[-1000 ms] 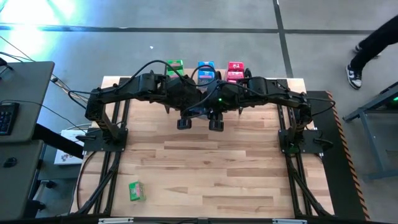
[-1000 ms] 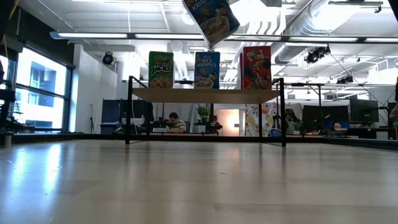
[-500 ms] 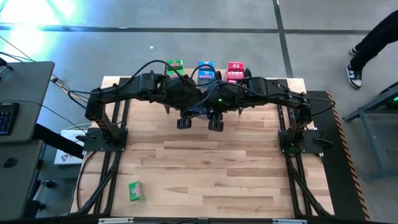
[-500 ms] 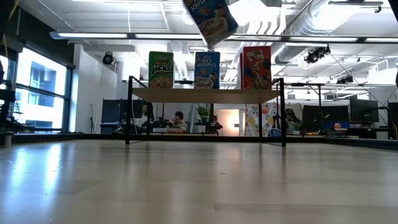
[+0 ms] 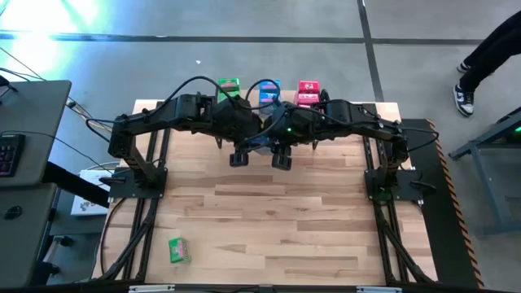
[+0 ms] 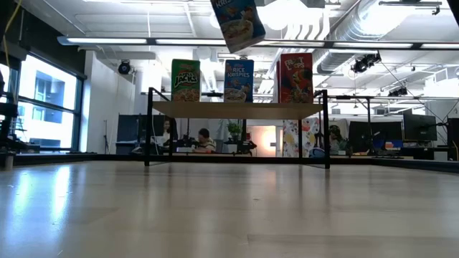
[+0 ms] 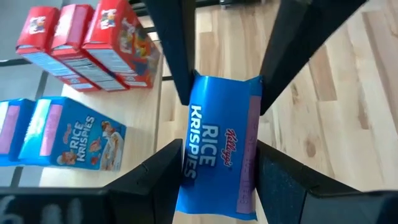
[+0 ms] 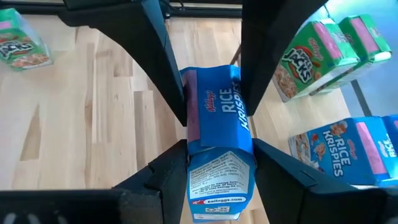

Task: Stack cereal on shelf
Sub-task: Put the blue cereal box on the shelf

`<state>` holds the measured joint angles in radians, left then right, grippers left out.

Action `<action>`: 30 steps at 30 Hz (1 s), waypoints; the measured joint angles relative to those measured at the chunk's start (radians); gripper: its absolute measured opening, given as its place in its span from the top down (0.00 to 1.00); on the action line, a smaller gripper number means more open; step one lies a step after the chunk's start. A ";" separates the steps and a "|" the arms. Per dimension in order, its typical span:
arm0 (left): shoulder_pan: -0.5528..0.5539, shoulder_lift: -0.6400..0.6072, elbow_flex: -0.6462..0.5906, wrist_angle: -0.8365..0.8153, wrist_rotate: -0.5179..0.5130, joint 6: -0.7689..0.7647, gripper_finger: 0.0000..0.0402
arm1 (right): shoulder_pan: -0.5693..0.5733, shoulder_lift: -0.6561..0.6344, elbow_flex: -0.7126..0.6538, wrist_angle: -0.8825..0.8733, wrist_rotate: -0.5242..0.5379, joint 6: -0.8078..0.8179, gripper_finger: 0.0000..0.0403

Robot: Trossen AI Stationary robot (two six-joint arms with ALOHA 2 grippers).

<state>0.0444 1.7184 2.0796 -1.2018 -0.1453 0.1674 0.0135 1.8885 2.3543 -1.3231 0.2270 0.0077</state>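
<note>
Both arms have shifted slightly toward the shelf (image 6: 237, 110) since a second ago, carrying a blue cereal box (image 7: 219, 154) higher in the low view. Left hand (image 7: 217, 165) and right hand (image 8: 214, 158) each clench this box between them, above the worktop (image 5: 269, 228) near the shelf. Green, blue and red boxes stand on the shelf. One green box (image 5: 178, 249) lies alone on the worktop.

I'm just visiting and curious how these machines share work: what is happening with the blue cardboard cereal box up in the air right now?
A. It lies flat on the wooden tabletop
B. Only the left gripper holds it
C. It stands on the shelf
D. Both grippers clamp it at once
D: both wrist views show the blue cardboard cereal box pinched by the left gripper and the right gripper together.
</note>
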 joint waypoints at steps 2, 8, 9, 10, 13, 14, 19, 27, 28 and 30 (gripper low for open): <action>0.000 0.000 0.000 0.000 -0.005 -0.006 0.57 | -0.001 0.000 0.000 0.000 0.002 0.014 0.60; 0.000 0.000 0.000 0.000 -0.007 -0.019 0.57 | 0.000 -0.002 0.000 0.001 0.002 0.020 0.60; 0.000 0.000 0.000 0.000 -0.006 -0.021 0.57 | 0.000 -0.002 0.000 0.001 0.002 0.020 0.60; 0.000 0.000 0.000 0.000 -0.007 -0.022 0.57 | 0.000 -0.002 0.000 0.001 0.002 0.020 0.60; 0.000 0.000 0.000 -0.001 -0.007 -0.024 0.57 | 0.000 -0.002 0.000 0.002 0.002 0.020 0.60; 0.000 0.000 0.000 -0.001 -0.007 -0.023 0.57 | 0.000 -0.002 0.000 0.002 0.002 0.020 0.60; 0.004 0.001 0.000 -0.002 0.000 -0.017 0.53 | 0.000 -0.002 0.000 0.002 0.002 0.032 0.60; 0.020 0.001 0.000 -0.003 0.013 -0.019 0.42 | -0.001 -0.003 0.001 -0.005 0.007 0.042 0.60; 0.020 0.001 0.000 -0.003 0.013 -0.019 0.42 | -0.001 -0.003 0.001 -0.007 0.007 0.042 0.60; 0.020 -0.005 0.000 -0.003 0.013 -0.018 0.41 | -0.001 -0.003 0.001 -0.012 0.010 0.046 0.60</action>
<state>0.0648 1.7131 2.0796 -1.2053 -0.1326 0.1497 0.0128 1.8851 2.3550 -1.3353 0.2371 0.0536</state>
